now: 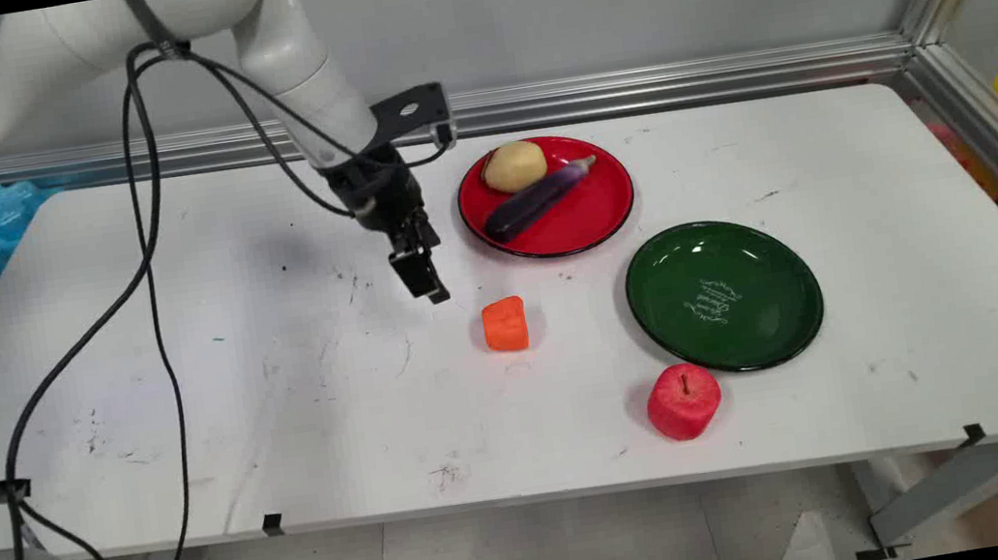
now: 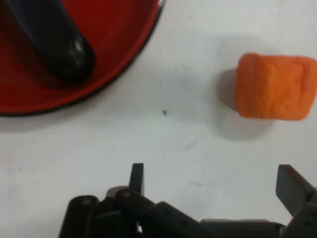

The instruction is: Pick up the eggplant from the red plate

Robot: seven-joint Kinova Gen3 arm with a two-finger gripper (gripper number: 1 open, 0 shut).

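A robotics lab: a scuffed white table point(image 1: 285, 427) fenced by bare aluminium framing point(image 1: 629, 91) (no home furnishings), a cabled white arm point(image 1: 271, 48) over it, and toy food point(image 1: 683, 402) as props.

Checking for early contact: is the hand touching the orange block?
Apart. The hand view shows bare table between the open hand and the orange block; the main view agrees.

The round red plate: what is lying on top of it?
On the round red plate lie a pale yellow potato and a dark purple eggplant, touching. The plate surface beneath them is hidden.
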